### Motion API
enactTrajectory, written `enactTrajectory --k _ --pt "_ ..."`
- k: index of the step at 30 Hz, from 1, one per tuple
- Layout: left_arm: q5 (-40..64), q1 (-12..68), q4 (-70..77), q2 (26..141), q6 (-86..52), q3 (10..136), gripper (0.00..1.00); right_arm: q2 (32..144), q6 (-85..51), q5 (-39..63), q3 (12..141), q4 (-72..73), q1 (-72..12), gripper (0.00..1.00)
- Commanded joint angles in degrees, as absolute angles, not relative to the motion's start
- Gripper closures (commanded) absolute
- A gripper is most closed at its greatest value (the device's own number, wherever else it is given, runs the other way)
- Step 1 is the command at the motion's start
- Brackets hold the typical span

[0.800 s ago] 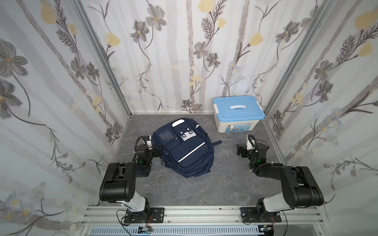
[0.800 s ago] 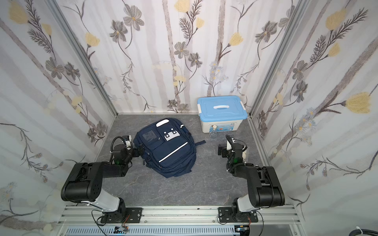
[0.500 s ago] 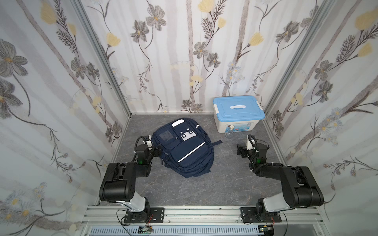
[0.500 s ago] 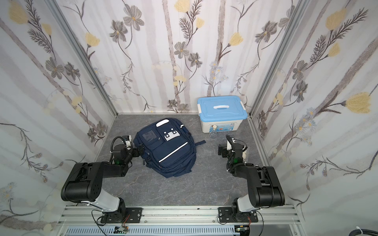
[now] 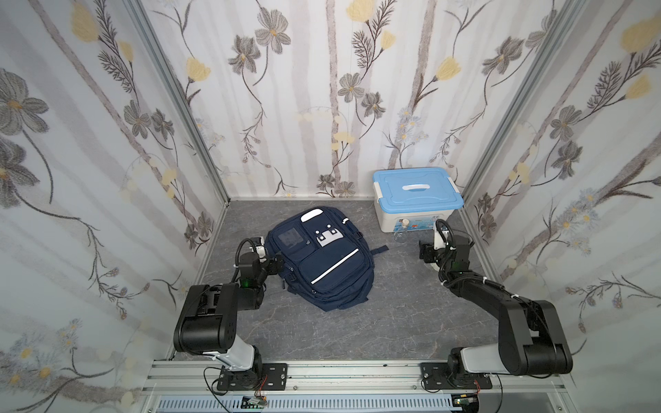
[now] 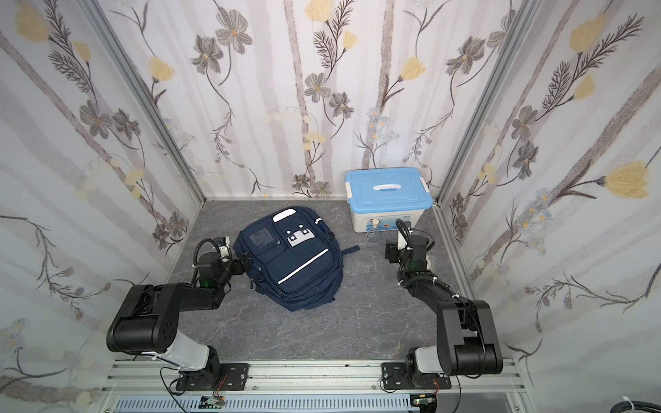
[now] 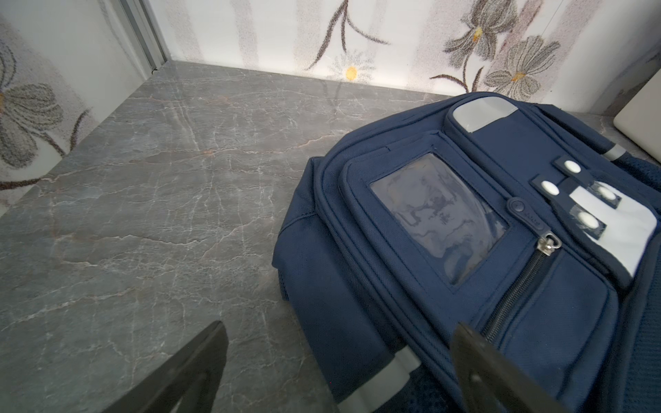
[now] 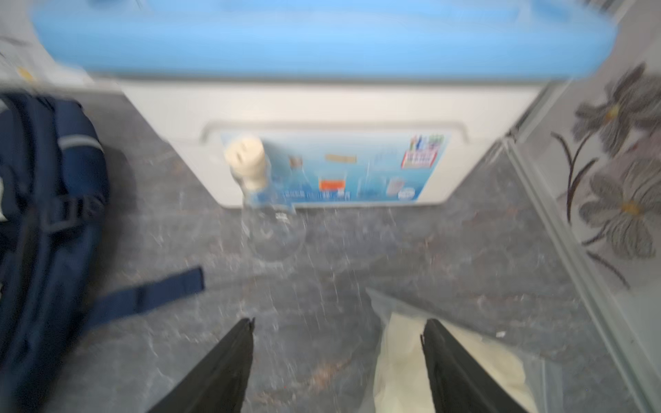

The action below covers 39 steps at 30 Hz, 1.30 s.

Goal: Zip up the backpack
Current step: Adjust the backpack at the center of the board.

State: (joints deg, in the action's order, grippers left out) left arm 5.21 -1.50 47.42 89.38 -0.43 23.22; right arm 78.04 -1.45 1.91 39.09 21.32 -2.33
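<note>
Black jaws: our left gripper [image 7: 339, 327] gapes empty over the edge of the backpack [image 5: 322, 262]; right gripper [image 8: 338, 321] parted, empty, well apart from it. Backpack flat mid-table. Only our right arm moved lately, so we reckon zipping hasn't started. Blue-lidded box [image 5: 416, 189] behind.

The backpack [image 5: 322, 264], of navy-blue fabric, is laid flat with its front face up, near the blue-lidded box [image 5: 416, 189] but apart from it. One dark strap end is stretched out toward that box. On its front are shown a clear window pocket, a white-grey patch with snaps, a slanting white stripe and, beside the window, a zipper slider.
</note>
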Motion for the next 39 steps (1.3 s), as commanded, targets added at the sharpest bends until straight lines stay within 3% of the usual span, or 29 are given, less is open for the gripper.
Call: enactTrajectory --k 1,4,7,10,14,15,20,23,26,28,34,39 --pt "6.0 -1.2 38.8 85.9 0.2 27.2 0.0 74.4 -8.3 5.0 44.1 2.8 -3.0 0.2" --pt "8.1 -0.6 7.4 82.2 0.1 44.1 0.0 72.8 -18.4 8.8 45.9 -1.2 -4.5 0.21" --pt "3.9 3.0 -2.9 78.4 4.0 51.2 0.0 73.2 -29.5 12.2 47.0 -2.4 -8.2 0.26" --pt "3.2 3.6 -10.3 76.8 1.7 55.8 0.0 73.2 -38.6 10.7 48.1 -5.1 -12.1 0.25" --pt "7.6 4.5 -24.9 83.1 0.8 64.5 0.0 73.7 -50.6 11.1 47.2 -8.7 -15.5 0.29" --pt "8.2 5.0 -27.7 84.6 0.1 66.2 0.04 74.0 -52.6 11.5 47.6 -9.6 -17.1 0.3" --pt "9.4 6.2 -29.7 85.7 -0.1 66.4 0.06 79.4 -57.3 10.6 53.0 -10.2 -27.0 0.28" --pt "9.7 6.3 -33.0 90.5 3.9 70.2 0.15 84.6 -64.2 11.1 53.0 -7.5 -28.9 0.32" --pt "12.0 6.3 -34.2 95.7 4.6 74.7 0.47 89.6 -65.6 14.0 55.9 -8.1 -30.2 0.36" --pt "13.7 6.3 -33.4 97.0 4.1 76.0 0.62 91.2 -65.5 15.0 57.6 -9.6 -30.7 0.36" --pt "17.8 6.3 -33.2 100.5 8.8 79.4 0.61 100.6 -62.1 15.5 65.0 -15.2 -31.8 0.38" --pt "11.4 6.9 -35.3 105.8 8.8 81.7 0.57 107.3 -59.8 16.3 70.7 -24.0 -31.9 0.42"
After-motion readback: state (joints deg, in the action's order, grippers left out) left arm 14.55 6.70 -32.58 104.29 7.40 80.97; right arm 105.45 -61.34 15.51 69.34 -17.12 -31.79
